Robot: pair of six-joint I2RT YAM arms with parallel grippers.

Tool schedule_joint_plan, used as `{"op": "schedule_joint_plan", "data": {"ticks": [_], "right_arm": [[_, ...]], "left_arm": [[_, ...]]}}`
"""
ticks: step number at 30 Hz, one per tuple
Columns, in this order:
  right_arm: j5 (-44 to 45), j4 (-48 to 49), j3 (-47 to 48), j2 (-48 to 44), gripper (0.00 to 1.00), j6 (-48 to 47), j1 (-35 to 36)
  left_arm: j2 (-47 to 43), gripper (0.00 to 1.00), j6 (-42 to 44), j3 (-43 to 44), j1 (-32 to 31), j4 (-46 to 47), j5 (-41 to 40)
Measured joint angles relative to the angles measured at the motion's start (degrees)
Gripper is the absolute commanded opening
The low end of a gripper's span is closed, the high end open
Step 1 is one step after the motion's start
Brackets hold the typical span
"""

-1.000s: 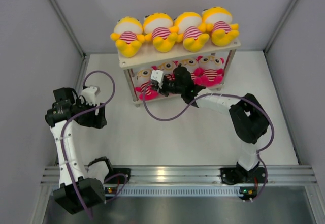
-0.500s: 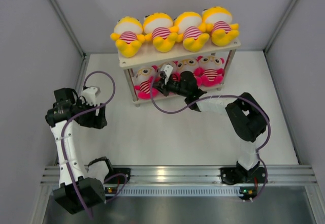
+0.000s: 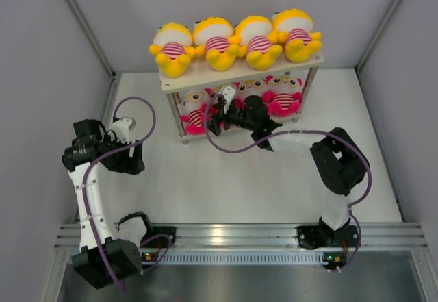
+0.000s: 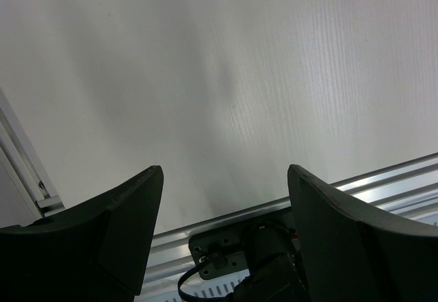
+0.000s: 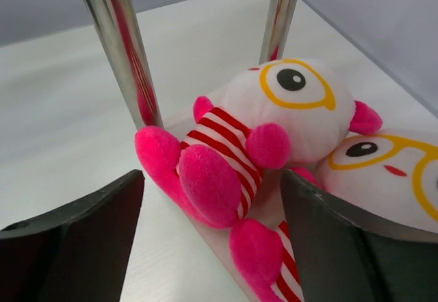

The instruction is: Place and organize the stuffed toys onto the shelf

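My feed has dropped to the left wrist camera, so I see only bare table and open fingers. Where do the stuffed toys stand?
Observer: Four yellow toys sit abreast on the top board of the shelf.
Operator: And the pink ones?
Observer: The pink toys are on the lower tier; the right arm hides part of that row.
Operator: Is the right gripper holding one?
Observer: No. The right gripper is open at the front of the lower tier; one pink doll lies just ahead of its spread fingers, not pinched.
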Motion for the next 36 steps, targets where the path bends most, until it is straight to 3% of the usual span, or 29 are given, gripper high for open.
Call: {"op": "schedule_joint_plan", "data": {"ticks": [1,2,13,22,25,32,36], "right_arm": [[0.46,-0.87,-0.33,-1.09,0.94,-0.17,0.0],[0.9,-1.73,-0.66,-2.25,0.99,-0.26,0.0],[11.72,-18.43,-6.8,-24.48,1.0,-0.63,0.0],[34.29,-37.13,-19.85,-40.74,0.99,10.38,-1.64],[38.21,-40.85,-24.87,-45.92,0.99,14.99,-6.29],[43.98,-43.95,-39.3,-56.63,1.0,25.81,-28.15],[49.51,-44.35,-41.79,-58.6,0.99,31.04,-31.21]], "left_arm": [[0.0,0.79,0.04,-0.04,0.0,0.0,0.0],[0.0,0.79,0.13,-0.13,0.0,0.0,0.0],[-0.07,0.83,0.28,-4.85,0.0,1.31,-1.53],[-4.72,0.84,-0.44,-13.49,0.0,9.86,-6.27],[-6.95,0.83,-1.55,-15.5,0.0,15.28,-5.97],[-7.02,0.84,-5.75,-19.43,0.0,29.31,-0.02],[-6.19,0.86,-8.55,-25.66,0.0,39.3,2.56]]}}
